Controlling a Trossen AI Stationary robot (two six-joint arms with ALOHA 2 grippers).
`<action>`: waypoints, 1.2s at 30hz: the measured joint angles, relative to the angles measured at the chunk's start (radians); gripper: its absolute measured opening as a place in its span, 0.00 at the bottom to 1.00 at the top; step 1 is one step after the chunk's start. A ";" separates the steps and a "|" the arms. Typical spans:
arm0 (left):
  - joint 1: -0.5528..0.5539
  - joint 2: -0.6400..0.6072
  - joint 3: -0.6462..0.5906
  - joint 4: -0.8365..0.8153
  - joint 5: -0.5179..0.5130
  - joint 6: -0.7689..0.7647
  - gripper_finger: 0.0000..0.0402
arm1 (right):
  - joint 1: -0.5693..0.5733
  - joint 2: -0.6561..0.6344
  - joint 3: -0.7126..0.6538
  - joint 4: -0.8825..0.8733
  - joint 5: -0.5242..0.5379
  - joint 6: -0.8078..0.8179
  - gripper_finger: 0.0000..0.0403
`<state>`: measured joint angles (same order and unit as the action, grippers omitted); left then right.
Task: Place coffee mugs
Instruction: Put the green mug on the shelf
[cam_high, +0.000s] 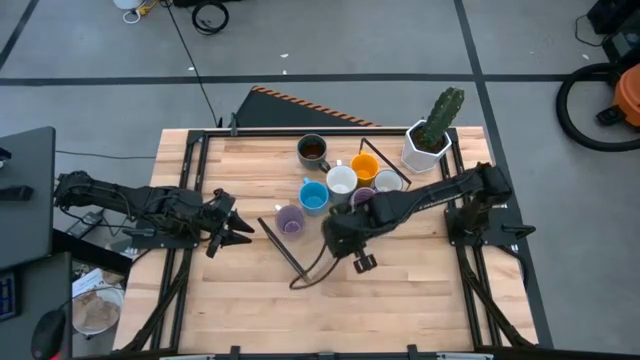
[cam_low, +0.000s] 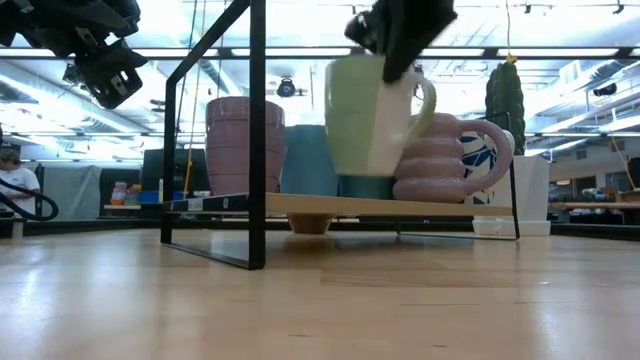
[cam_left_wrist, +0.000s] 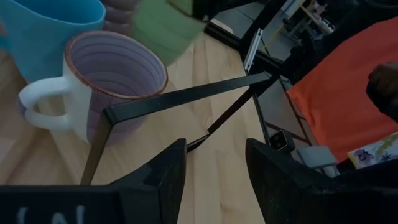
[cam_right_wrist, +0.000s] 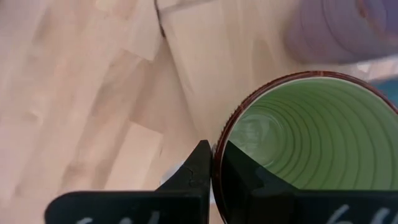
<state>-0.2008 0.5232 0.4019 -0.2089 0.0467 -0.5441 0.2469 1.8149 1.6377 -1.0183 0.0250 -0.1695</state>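
My right gripper (cam_right_wrist: 214, 158) is shut on a green mug (cam_low: 368, 115) and carries it above the table's middle, beside the mugs on the black-framed rack (cam_low: 257, 150). In the high view the arm (cam_high: 345, 232) hides this mug. On the rack stand a purple mug (cam_high: 290, 220), a blue one (cam_high: 314, 197), a white one (cam_high: 341, 180), an orange one (cam_high: 365, 167) and a dark brown one (cam_high: 313, 150). My left gripper (cam_high: 238, 222) waits open at the table's left, nothing between its fingers (cam_left_wrist: 168, 174). My right gripper pinches the green mug's rim (cam_right_wrist: 219, 140), one finger (cam_right_wrist: 242, 174) inside the mug and the other (cam_right_wrist: 198, 167) outside. The fingers come from above, pointing steeply down. The mug hangs upright below them, clear of the table, its handle (cam_low: 427, 98) standing off to one side.
A white pot with a green cactus (cam_high: 432, 135) stands at the far right corner. The rack's thin black bars (cam_left_wrist: 186, 96) cross the space between my left gripper and the mugs. Bare wood lies near the table's front edge (cam_high: 400, 300). A person (cam_low: 15, 180) shows in the room behind.
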 joint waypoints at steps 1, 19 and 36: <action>0.000 0.000 0.000 0.000 -0.001 -0.005 0.43 | -0.008 -0.013 -0.030 0.018 -0.004 -0.006 0.06; 0.001 0.000 0.000 0.002 -0.035 -0.029 0.43 | -0.098 -0.041 -0.117 0.048 -0.045 -0.062 0.08; 0.001 0.000 0.000 0.002 -0.034 -0.024 0.43 | -0.128 -0.037 -0.115 0.053 0.012 -0.023 0.17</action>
<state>-0.2001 0.5231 0.4019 -0.2070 0.0124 -0.5682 0.1190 1.7778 1.5223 -0.9650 0.0372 -0.1922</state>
